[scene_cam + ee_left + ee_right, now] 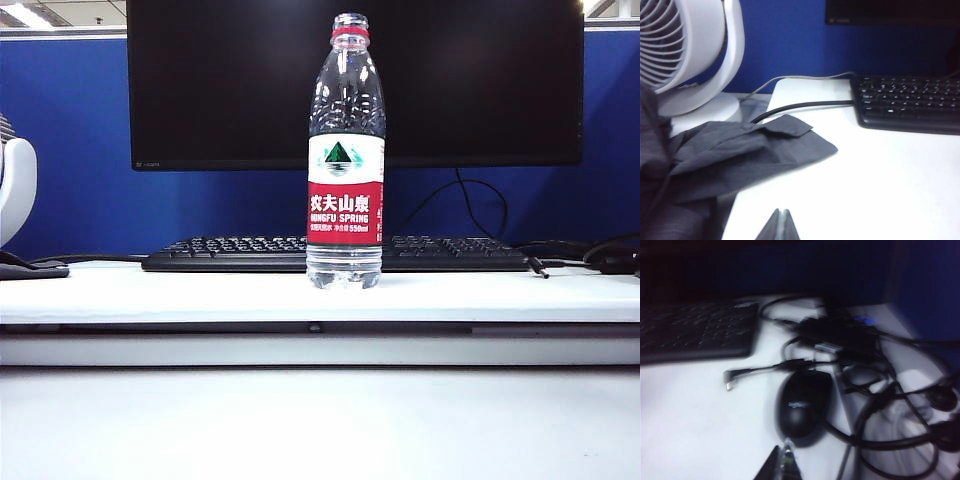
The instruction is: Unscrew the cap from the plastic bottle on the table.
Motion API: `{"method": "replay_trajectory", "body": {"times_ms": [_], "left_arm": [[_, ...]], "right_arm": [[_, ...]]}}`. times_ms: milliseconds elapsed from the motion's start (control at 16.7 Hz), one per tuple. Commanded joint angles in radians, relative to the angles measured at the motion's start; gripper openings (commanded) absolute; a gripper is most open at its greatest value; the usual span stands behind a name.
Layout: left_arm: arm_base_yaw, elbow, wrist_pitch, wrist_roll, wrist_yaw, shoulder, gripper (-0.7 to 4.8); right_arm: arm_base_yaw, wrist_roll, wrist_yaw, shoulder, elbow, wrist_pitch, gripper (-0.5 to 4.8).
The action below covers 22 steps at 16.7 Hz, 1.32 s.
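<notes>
Clear plastic bottle (345,160) stands upright mid-table (200,290), long axis vertical, just before the keyboard (240,254); its neck appears bare above the red ring, no cap in sight, so the unscrewing looks done. The left gripper (781,216) hangs pinched shut and empty near a grey cloth (740,150), the right gripper (782,452) over the mouse (802,405), most likely holding something small. Neither is near the bottle; next I would just check the cap is off.
</notes>
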<state>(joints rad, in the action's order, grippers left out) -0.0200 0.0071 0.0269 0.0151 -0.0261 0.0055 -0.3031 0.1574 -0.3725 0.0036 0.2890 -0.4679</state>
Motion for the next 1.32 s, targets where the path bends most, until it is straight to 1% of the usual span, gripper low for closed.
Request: {"method": "replay_trajectory", "body": {"times_ms": [60, 180, 299, 359, 419, 479, 539, 598, 838, 957, 1316], "left_arm": [[0.001, 0.0, -0.001, 0.008, -0.003, -0.003, -0.05], [0.001, 0.0, 0.002, 0.007, -0.003, -0.003, -0.05], [0.001, 0.001, 0.002, 0.007, -0.004, -0.003, -0.05], [0.001, 0.0, 0.002, 0.007, -0.004, -0.002, -0.05], [0.001, 0.001, 0.002, 0.007, -0.004, -0.003, -0.05], [0.001, 0.001, 0.002, 0.008, -0.004, -0.003, -0.05], [0.001, 0.001, 0.002, 0.007, -0.003, -0.002, -0.05], [0.001, 0.001, 0.002, 0.007, -0.004, -0.003, -0.05], [0.001, 0.001, 0.002, 0.007, -0.004, -0.003, -0.05], [0.001, 0.001, 0.002, 0.007, -0.004, -0.003, -0.05], [0.001, 0.001, 0.002, 0.008, -0.004, -0.002, -0.05]], "right_arm": [[0.063, 0.003, 0.011, 0.002, -0.008, 0.026, -0.01], [0.098, -0.004, 0.01, 0.001, -0.046, 0.107, -0.01], [0.142, -0.004, 0.013, 0.001, -0.132, 0.278, -0.01], [0.17, -0.004, 0.042, 0.001, -0.189, 0.383, -0.01], [0.206, -0.004, 0.113, 0.001, -0.249, 0.49, -0.01], [0.232, -0.005, 0.175, -0.002, -0.288, 0.545, -0.01], [0.261, -0.019, 0.232, -0.002, -0.289, 0.518, -0.01], [0.29, -0.027, 0.264, -0.002, -0.289, 0.502, -0.01], [0.339, -0.087, 0.259, -0.002, -0.289, 0.522, -0.01], [0.341, -0.087, 0.261, -0.002, -0.289, 0.551, -0.01], [0.338, -0.087, 0.301, -0.002, -0.289, 0.547, -0.01]]}}
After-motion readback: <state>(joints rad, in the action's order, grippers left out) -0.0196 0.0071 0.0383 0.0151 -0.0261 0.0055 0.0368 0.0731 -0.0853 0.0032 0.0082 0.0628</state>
